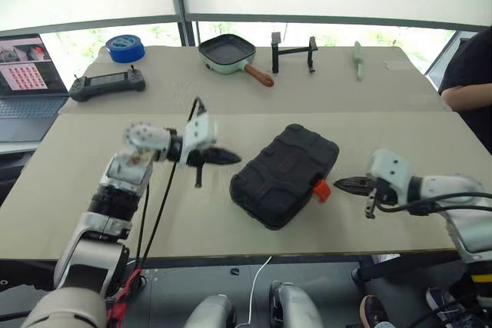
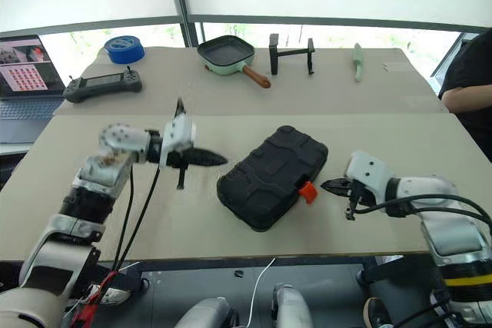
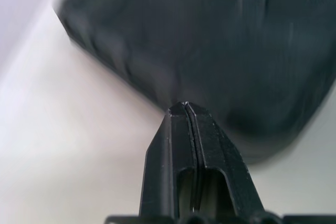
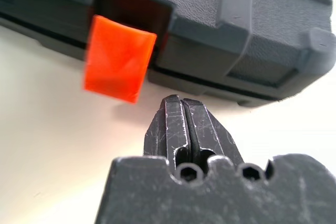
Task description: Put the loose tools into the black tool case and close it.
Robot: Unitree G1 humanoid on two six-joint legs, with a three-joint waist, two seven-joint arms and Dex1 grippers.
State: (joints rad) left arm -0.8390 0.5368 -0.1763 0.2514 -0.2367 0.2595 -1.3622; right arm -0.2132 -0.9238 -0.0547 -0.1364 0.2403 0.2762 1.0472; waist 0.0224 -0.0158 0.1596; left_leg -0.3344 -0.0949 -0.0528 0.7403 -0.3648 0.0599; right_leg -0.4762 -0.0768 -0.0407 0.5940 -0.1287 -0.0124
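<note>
Black moulded plastic tool case (image 1: 284,176) lies shut, both halves together, on the tan table (image 1: 92,151), set at a slant. Lid outside is textured, with raised ribs and blocky panels and rounded corners. A thin seam runs along the side between the two halves, plain in the right wrist view. Small orange latch (image 1: 321,190) sits in a notch on the case edge that faces the right gripper; it sticks out from the case wall, flap hanging loose over the table.

Left gripper (image 1: 227,157) is off the case's left edge, just beside it, tips aimed at the case, fingers pressed together with nothing between them. Whether the tips touch the case wall is unclear. Right gripper (image 1: 344,184) is on the latch side of the case, close to the latch but apart from it, fingers pinched closed and empty, pointing at the case wall just beside the latch.

Behind the case, well apart from it: green frying pan (image 1: 229,54) with a brown handle, black stand (image 1: 293,51), green utensil (image 1: 358,60). Behind and left of the case: blue tape roll (image 1: 125,48), black handheld controller (image 1: 107,83), laptop (image 1: 27,82). A person's arm (image 1: 469,96) is at the table edge, behind and right of the case.
</note>
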